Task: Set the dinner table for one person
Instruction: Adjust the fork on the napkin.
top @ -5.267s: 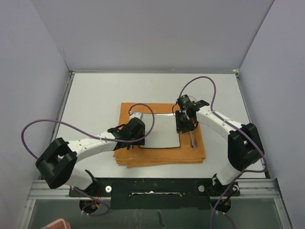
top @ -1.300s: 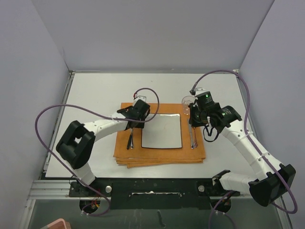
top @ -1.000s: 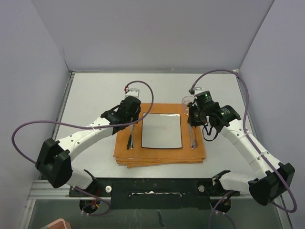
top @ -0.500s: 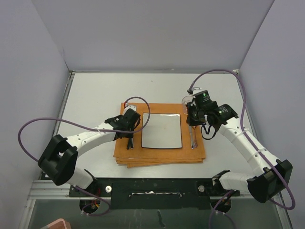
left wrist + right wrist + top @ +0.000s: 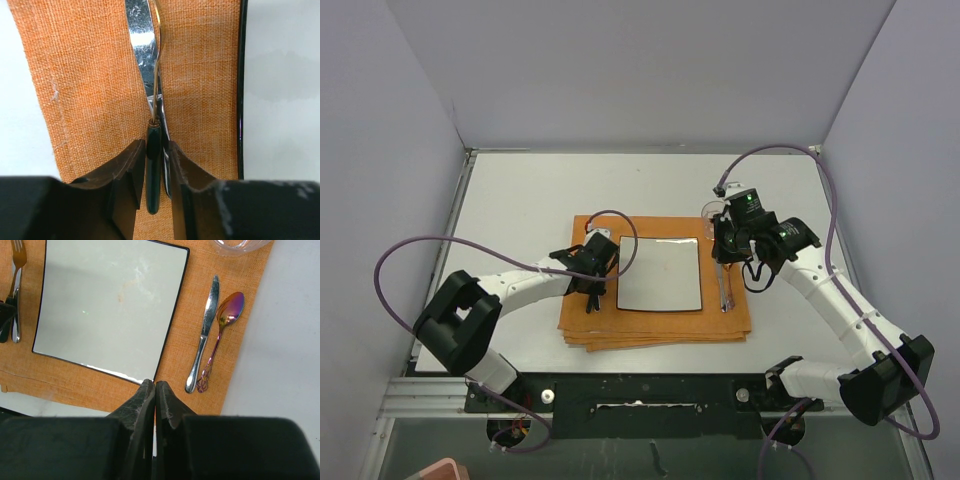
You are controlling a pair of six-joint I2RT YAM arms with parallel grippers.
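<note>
Orange woven cloth [image 5: 655,325] lies in the middle of the dinner table [image 5: 520,200], the big white top that everything here rests on. A square white plate [image 5: 660,275] with a dark rim sits on the cloth. From above, the left gripper [image 5: 588,288] is only a black lump left of the plate. Its own wrist camera shows more: the two fingers [image 5: 125,175] closely flank a dark handle [image 5: 153,175] lying on the cloth, with silver metal [image 5: 142,40] running ahead of it. Whether they truly pinch the handle I cannot tell.

The right gripper [image 5: 155,387] is clenched on nothing, hanging above the right part of the cloth. Its camera makes out the knife [image 5: 205,335] and purplish spoon [image 5: 222,335] side by side right of the plate, a glass [image 5: 240,244] beyond them, and a gold fork [image 5: 19,257] on the plate's other side.
</note>
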